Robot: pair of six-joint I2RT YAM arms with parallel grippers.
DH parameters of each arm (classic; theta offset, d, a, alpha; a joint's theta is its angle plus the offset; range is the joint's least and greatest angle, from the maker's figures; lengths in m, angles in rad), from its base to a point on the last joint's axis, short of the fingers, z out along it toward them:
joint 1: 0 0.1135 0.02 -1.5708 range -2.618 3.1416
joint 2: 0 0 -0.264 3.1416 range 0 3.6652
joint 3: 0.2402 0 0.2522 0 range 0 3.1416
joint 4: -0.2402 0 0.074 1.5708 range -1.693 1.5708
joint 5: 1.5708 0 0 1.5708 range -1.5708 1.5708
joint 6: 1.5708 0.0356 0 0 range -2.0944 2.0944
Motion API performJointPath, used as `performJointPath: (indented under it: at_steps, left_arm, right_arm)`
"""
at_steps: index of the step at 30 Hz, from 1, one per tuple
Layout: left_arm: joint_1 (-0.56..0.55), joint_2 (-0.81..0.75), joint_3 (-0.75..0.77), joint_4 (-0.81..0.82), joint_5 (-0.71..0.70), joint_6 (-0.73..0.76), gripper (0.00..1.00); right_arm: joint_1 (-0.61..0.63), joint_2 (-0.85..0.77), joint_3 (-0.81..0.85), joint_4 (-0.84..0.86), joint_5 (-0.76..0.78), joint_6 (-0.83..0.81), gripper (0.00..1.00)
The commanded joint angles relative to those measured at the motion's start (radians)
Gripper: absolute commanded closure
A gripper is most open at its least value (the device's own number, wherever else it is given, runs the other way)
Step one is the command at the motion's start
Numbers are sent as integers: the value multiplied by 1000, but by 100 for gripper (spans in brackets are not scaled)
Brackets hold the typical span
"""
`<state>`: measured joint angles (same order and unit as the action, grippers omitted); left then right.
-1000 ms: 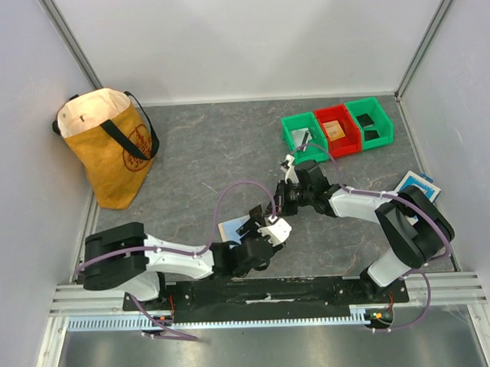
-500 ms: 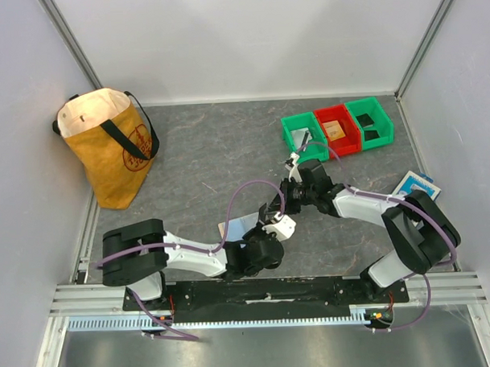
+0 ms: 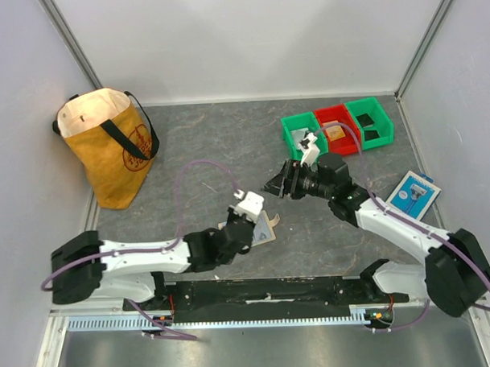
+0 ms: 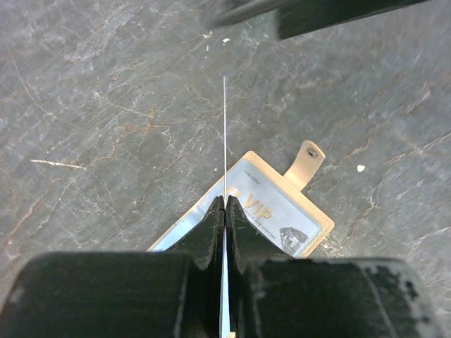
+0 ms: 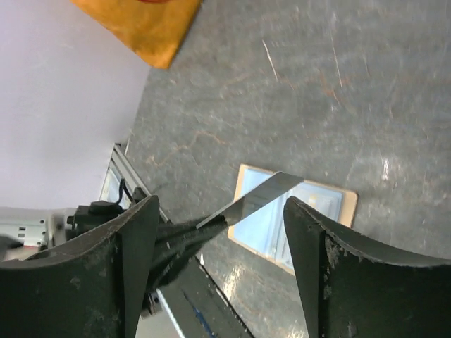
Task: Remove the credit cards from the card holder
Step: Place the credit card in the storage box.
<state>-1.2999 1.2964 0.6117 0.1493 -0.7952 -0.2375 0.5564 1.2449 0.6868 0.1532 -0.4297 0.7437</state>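
Observation:
The card holder (image 3: 265,231) lies open on the table, tan rim and tab around a pale blue inner face. In the left wrist view, the card holder (image 4: 285,205) shows a VIP card still in its pocket. My left gripper (image 4: 225,201) is shut on a thin credit card (image 4: 224,134), seen edge-on, held above the holder. From above, the left gripper (image 3: 256,218) hovers over the holder. My right gripper (image 3: 273,186) is open, up and right of it. In the right wrist view, the open right gripper (image 5: 220,201) frames the credit card (image 5: 262,195) without touching it.
A yellow tote bag (image 3: 107,148) stands at the back left. Green and red bins (image 3: 336,128) sit at the back right. A blue-and-white packet (image 3: 414,194) lies by the right wall. The metal rail runs along the near edge.
The right gripper opened, let go of the card and moved up. The left gripper shut on the card and now holds it alone, its arm swung left.

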Motion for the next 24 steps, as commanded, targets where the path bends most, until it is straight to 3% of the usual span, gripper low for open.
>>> performJointPath:
  at_steps: [1,4,10,16,24]
  left_arm:
    - [121,-196,-88,55,195,-183,98]
    - [220,-319,-148,116,330,-268,98]
    - [323,-462,-230,255,465,-423,98]
    - [358,-480,-280,410,533,-586,98]
    - [360,-433,-288,547,583,-681,98]
  right_arm:
    - [-3,-97,-50,133,60,-30,18]
    - [-1,-160,-130,251,91,8,18]
    - [-3,-190,-288,567,94,120,18]
    - [4,-112,-363,879,66,241,20]
    - [22,-7,-375,1077,60,319,23]
